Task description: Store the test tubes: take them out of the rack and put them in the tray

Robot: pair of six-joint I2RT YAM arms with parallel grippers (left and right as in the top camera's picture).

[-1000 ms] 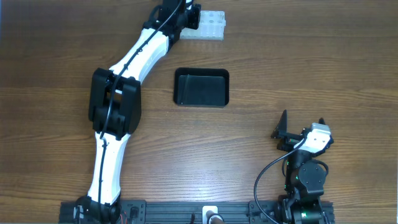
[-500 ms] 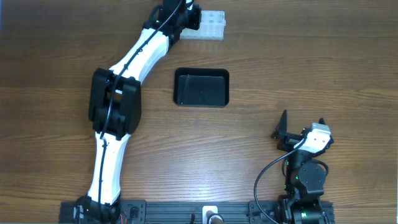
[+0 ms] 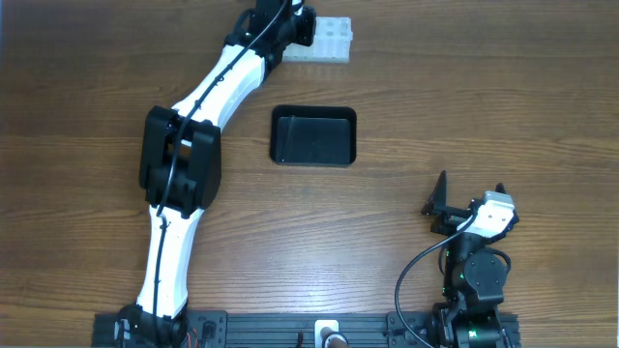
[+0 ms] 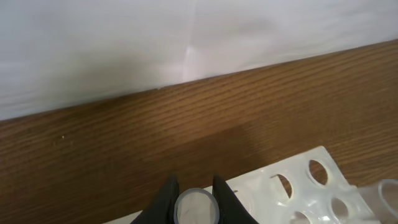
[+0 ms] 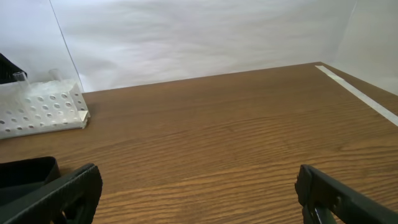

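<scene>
The white test tube rack [image 3: 327,41] stands at the far edge of the table, and the left gripper [image 3: 299,23] is over its left end. In the left wrist view the gripper [image 4: 194,186] is shut on a clear test tube [image 4: 196,205], whose round rim shows between the dark fingers above the perforated rack [image 4: 298,183]. Another tube [image 4: 387,191] stands at the rack's edge. The black tray [image 3: 313,136] lies mid-table, nearer than the rack. My right gripper [image 3: 470,195] is open near its base, far from both. From there the rack [image 5: 40,109] shows two upright tubes [image 5: 18,78].
The left arm's white links and black elbow [image 3: 179,159] stretch diagonally across the left half of the wooden table. A white wall [image 5: 199,37] backs the table just beyond the rack. A pale tape strip [image 5: 357,93] marks the table's right side.
The left wrist has shifted very slightly to the right at the rack. The right arm has not moved.
</scene>
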